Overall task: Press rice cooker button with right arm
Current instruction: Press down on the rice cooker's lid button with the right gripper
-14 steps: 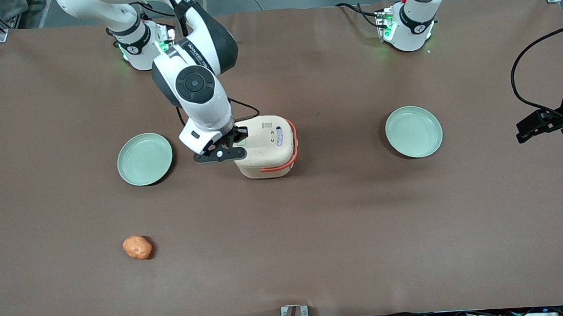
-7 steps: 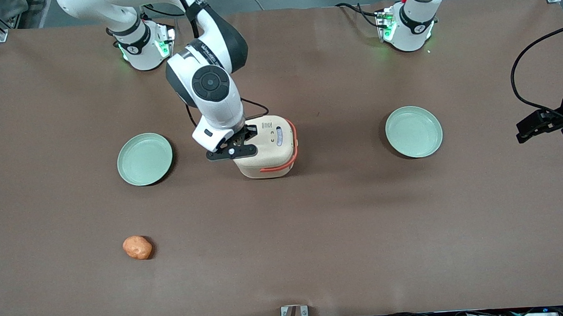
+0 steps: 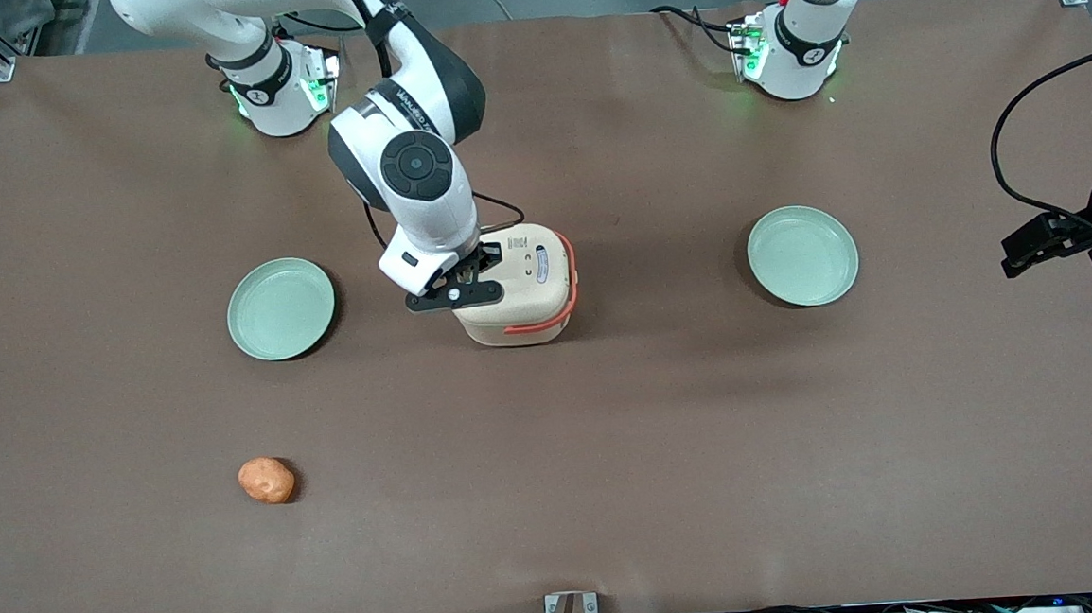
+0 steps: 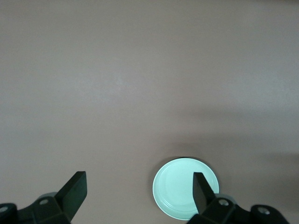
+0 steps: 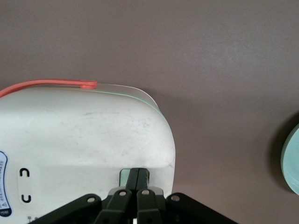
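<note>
Pressed together, the fingers (image 5: 138, 179) of the gripper (image 3: 457, 276) hang over the edge of the rice cooker (image 3: 518, 284), which stands on the table (image 3: 612, 454) between two green plates. In the wrist view the fingertips are on a small pale button (image 5: 127, 175) on the cooker's lid. I judge the pressing step is in hand; next a short, straight push down is needed.

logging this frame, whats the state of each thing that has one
rice cooker: lid closed, upright on the table, handle folded down
gripper: shut, fingertips together on the pale green button at the cooker's lid edge
plate toward the working arm's end: empty
plate toward the parked arm's end: empty
orange lump: lying loose on the table, nearer the front camera than the plates
</note>
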Available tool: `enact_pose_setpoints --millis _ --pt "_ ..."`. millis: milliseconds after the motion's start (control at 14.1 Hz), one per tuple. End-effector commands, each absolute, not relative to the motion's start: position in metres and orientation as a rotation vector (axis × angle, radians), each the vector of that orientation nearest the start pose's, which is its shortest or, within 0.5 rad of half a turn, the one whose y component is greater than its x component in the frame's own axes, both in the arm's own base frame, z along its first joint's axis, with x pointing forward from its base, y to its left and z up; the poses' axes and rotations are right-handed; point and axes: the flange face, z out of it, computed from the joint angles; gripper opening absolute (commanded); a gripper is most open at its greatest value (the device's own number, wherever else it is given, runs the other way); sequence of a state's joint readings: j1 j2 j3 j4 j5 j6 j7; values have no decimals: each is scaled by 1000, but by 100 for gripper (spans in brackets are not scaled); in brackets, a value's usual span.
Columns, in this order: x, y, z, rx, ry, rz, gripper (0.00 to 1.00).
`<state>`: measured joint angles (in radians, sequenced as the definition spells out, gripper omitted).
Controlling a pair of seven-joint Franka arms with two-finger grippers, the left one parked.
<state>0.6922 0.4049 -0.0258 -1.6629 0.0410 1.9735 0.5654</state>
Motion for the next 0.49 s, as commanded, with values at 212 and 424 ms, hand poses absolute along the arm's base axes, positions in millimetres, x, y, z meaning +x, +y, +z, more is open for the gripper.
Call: enact_pose_setpoints --millis 212,424 --pt "506 411 325 -3199 -132 246 0" --pt "504 411 324 -3205 -136 262 0"
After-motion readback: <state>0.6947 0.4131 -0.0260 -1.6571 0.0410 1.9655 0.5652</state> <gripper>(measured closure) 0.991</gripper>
